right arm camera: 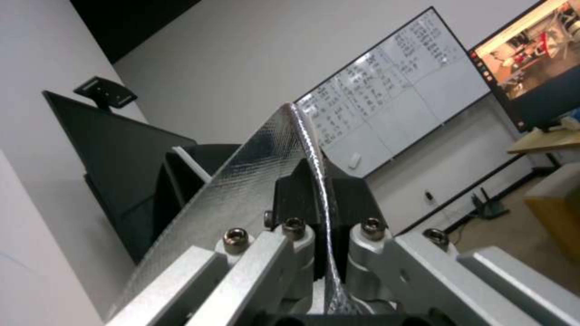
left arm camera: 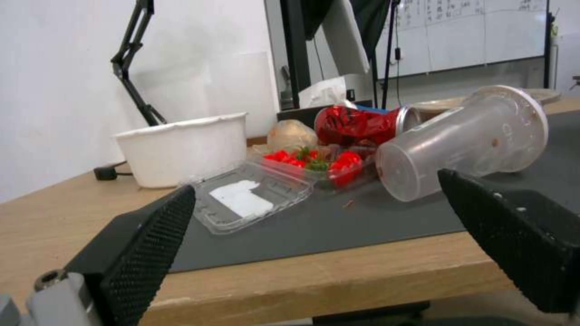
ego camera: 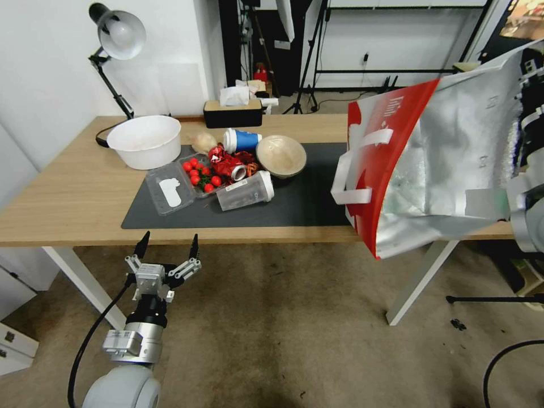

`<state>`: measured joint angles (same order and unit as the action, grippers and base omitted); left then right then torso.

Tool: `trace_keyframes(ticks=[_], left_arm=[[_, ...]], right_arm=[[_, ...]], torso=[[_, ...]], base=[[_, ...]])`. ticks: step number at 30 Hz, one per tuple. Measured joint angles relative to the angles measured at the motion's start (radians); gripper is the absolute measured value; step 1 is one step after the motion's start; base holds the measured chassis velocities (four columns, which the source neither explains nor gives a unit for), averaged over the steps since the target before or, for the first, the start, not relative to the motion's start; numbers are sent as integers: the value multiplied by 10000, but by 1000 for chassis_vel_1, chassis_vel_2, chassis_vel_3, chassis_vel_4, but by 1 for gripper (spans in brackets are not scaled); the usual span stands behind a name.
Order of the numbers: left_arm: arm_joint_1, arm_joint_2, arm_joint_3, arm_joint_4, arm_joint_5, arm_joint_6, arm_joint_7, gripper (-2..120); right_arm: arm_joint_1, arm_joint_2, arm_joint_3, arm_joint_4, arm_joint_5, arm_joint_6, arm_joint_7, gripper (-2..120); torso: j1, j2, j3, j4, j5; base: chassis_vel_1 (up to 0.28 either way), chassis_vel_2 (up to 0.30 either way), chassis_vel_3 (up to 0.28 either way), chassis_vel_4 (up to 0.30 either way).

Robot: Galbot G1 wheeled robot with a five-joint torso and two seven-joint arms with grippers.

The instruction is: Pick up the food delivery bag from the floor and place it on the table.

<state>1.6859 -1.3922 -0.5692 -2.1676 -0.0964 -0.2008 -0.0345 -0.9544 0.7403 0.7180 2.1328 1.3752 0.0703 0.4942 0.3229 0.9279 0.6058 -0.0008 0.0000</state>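
The food delivery bag [ego camera: 430, 164] hangs tilted in the air over the right end of the table [ego camera: 68, 187], its red and white panel and white strap handles facing left and its silver foil side facing me. My right gripper [right arm camera: 317, 203] is shut on the bag's foil edge [right arm camera: 242, 190], and its arm stands at the right edge of the head view. My left gripper [ego camera: 167, 243] is open and holds nothing, low in front of the table's front edge above the floor [ego camera: 283, 328]. In the left wrist view its fingers [left arm camera: 151, 244] frame the tabletop clutter.
The dark mat [ego camera: 306, 204] carries a clear plastic cup [ego camera: 243, 192] lying on its side, an open clamshell of tomatoes [ego camera: 198, 175], a crushed red can [ego camera: 229, 164], a blue cup [ego camera: 241, 140] and a beige bowl [ego camera: 281, 156]. A white bowl [ego camera: 144, 140], a lamp [ego camera: 116, 37] and a tissue box [ego camera: 233, 110] stand behind.
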Motion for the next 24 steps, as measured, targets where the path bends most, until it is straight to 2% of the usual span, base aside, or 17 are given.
trace_keyframes(ticks=[16, 19, 20, 23, 24], left_arm=[[-37, 43, 42, 101, -31, -35, 5, 100], [-43, 36, 49, 113, -32, -38, 6, 100], [-43, 36, 49, 113, -32, -38, 6, 100], [-48, 20, 61, 175, -33, -67, 6, 100], [-48, 20, 61, 175, -33, -67, 6, 100]], right_arm=[[428, -412, -316, -1245, -125, -313, -915, 2], [637, -507, -390, -1466, -127, -358, -1111, 17], [637, -507, -390, -1466, -127, -358, -1111, 17], [682, -518, -395, -1515, -125, -424, -1148, 32], [682, -518, -395, -1515, -125, -424, -1148, 32]], torso=[[-1, -1, 0, 0, 1], [0, -1, -1, 1, 0], [0, -1, -1, 1, 0], [-1, -1, 0, 0, 0], [-1, -1, 0, 0, 0]], base=[[0, 0, 0, 0], [0, 0, 0, 0], [0, 0, 0, 0], [0, 0, 0, 0], [0, 0, 0, 0]])
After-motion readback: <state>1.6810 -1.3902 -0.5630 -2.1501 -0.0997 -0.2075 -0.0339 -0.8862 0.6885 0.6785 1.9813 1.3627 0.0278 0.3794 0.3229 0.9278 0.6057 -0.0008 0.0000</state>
